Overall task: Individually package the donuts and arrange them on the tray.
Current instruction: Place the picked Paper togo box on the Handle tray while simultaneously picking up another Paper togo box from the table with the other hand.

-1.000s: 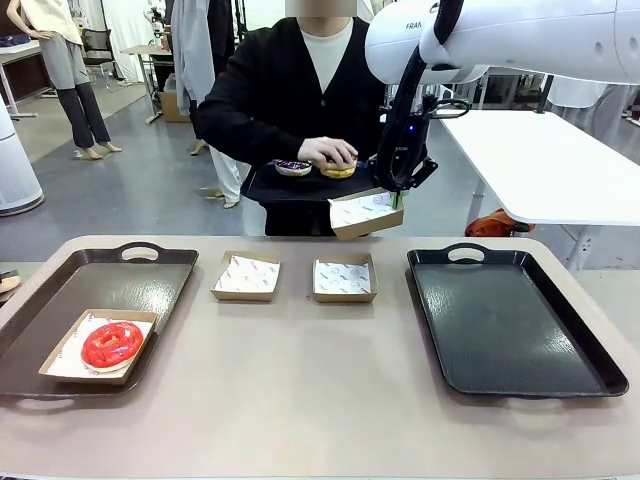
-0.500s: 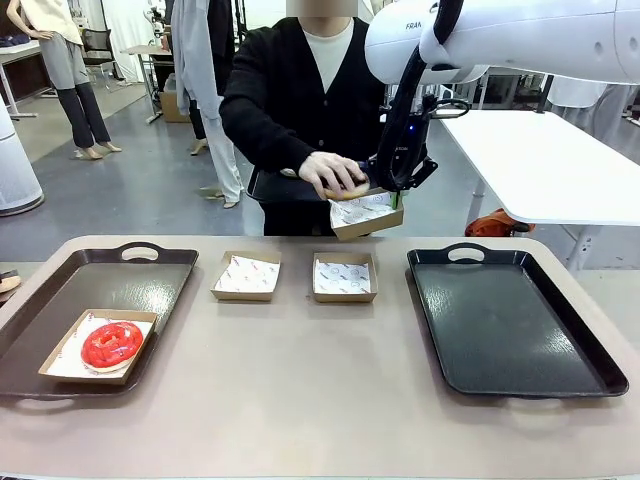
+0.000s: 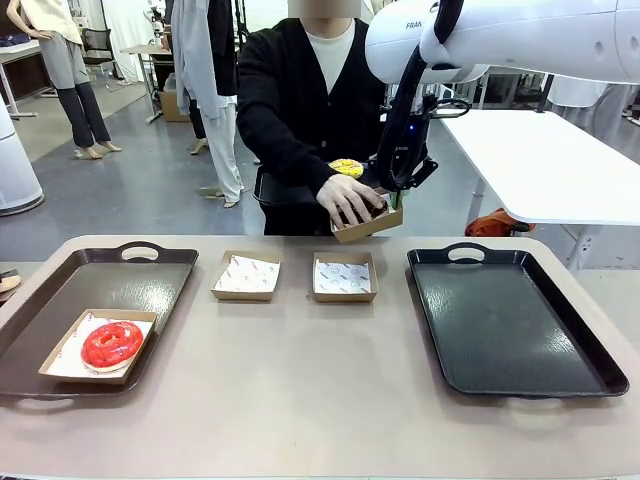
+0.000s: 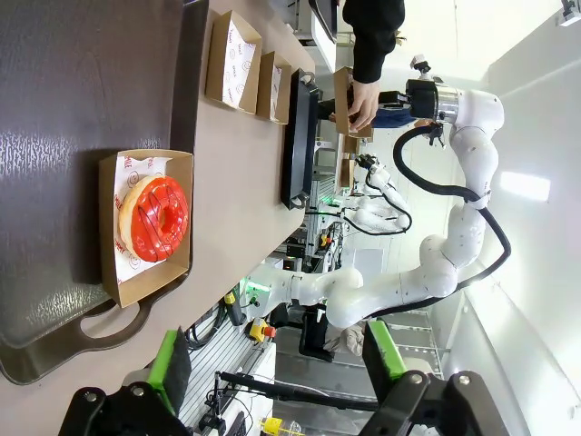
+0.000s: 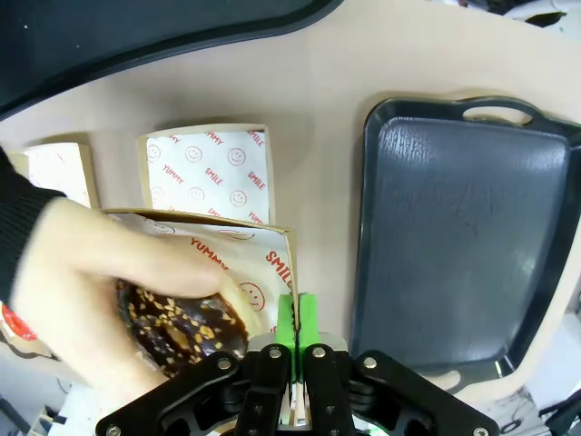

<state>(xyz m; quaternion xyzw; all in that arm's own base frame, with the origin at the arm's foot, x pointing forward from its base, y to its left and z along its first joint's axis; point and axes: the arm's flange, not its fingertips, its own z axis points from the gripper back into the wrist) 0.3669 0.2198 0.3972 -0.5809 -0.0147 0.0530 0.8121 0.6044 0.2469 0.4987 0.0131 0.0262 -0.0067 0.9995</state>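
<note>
Right gripper [image 5: 295, 320] is pinched fully closed on the side wall of a paper-lined box [image 5: 259, 245], held in the air beyond the table [image 3: 300, 400], while the person's hand [image 3: 348, 198] sets the chocolate sprinkled donut [image 5: 182, 329] into it. Left gripper [image 4: 277, 359] hangs wide open and empty, facing the boxed red donut [image 4: 156, 218]. Probably soft rings with icing that would smear, in light, bendy card: better carried by the box wall, kept level

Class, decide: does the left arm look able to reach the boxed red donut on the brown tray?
Probably yes. The left claw is open, the red donut lies uncovered in its box ahead of it, and nothing stands between them.
</note>
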